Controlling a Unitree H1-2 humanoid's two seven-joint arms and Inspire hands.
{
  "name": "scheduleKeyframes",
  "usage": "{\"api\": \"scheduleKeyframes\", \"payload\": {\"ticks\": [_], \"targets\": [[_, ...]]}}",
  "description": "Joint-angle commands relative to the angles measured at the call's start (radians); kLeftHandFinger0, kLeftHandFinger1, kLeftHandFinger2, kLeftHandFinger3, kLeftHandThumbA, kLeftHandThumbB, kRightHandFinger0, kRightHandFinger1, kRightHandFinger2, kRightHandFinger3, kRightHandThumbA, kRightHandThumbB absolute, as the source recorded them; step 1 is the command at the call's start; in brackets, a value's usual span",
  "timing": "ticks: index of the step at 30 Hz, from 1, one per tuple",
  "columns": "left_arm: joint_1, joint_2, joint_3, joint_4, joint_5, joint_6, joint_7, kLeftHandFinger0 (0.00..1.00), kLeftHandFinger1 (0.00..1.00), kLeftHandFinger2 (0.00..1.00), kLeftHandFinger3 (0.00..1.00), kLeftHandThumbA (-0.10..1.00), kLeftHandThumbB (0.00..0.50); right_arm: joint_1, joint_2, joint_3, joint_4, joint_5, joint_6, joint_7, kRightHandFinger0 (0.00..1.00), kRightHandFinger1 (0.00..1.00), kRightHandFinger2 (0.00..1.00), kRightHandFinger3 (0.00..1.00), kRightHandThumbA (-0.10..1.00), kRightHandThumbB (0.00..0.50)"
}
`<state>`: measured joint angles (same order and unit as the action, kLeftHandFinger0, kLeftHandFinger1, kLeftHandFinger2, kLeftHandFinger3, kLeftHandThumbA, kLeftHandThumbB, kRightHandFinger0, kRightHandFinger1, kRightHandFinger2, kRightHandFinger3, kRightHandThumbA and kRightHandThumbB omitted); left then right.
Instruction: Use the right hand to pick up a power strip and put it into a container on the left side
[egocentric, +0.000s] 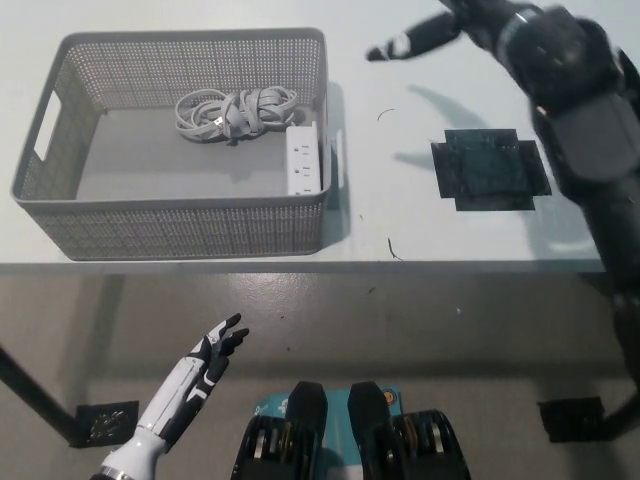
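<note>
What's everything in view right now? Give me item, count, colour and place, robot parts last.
basket: one, grey perforated plastic, on the table's left side.
power strip: one, white, inside the basket against its right wall.
cord: one, grey-white, coiled in a bundle at the back of the basket, beside the strip.
black patch: one, black, flat on the table to the right of the basket.
table: one, pale white-grey top, under the basket.
black plates: two, on the floor at lower left and lower right.
left robot hand: white and black, below the table edge at lower left, fingers spread, empty.
right robot hand: black, raised over the table at upper right, motion-blurred, holding nothing.
</note>
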<state>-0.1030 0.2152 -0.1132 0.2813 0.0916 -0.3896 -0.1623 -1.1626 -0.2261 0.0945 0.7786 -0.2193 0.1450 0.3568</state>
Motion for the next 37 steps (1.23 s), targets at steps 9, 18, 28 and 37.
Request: {"api": "scheduleKeyframes", "payload": {"ticks": [9, 18, 28, 37], "targets": [[0.009, -0.01, -0.009, 0.015, -0.008, -0.049, -0.008, 1.0, 1.0, 1.0, 1.0, 1.0, 0.148, 0.956, 0.042, -0.274, -1.729, 0.351, -0.243, -0.245, 1.0, 1.0, 1.0, 1.0, 1.0, 0.392], [0.026, -0.026, 0.0, 0.008, -0.023, -0.069, -0.002, 1.0, 1.0, 1.0, 1.0, 1.0, 0.186, 1.277, 0.288, 0.056, -1.603, -0.121, -0.615, -0.443, 0.99, 1.0, 1.0, 1.0, 1.0, 0.216], [0.028, -0.038, 0.001, -0.029, 0.023, -0.08, 0.068, 1.0, 1.0, 1.0, 1.0, 1.0, 0.198, 1.304, 0.189, 0.169, -1.041, -0.287, -0.615, -0.854, 1.0, 1.0, 1.0, 1.0, 1.0, 0.038], [0.007, -0.046, 0.005, -0.007, 0.026, -0.08, 0.067, 1.0, 1.0, 1.0, 1.0, 1.0, 0.206, 1.196, 0.194, 0.064, -0.597, -0.104, -0.615, -0.759, 1.0, 1.0, 1.0, 1.0, 0.97, 0.192]]}}
